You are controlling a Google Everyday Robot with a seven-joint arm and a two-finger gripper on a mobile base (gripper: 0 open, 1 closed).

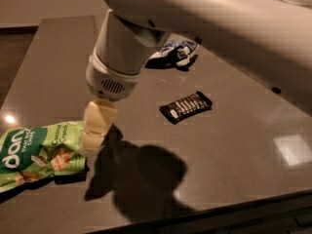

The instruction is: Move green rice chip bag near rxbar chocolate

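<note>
The green rice chip bag [36, 155] lies flat at the front left of the dark table, partly cut off by the left edge. The rxbar chocolate [185, 107] is a small black bar lying near the table's middle, well to the right of the bag. My gripper [95, 130] hangs from the large white arm, its cream-coloured tip right over the bag's right end. I cannot tell whether it touches the bag.
A blue-and-white wrinkly packet [174, 52] lies behind the bar, partly hidden by the arm. The dark table [234, 160] has its front edge at the bottom. The arm's shadow falls in front of the gripper.
</note>
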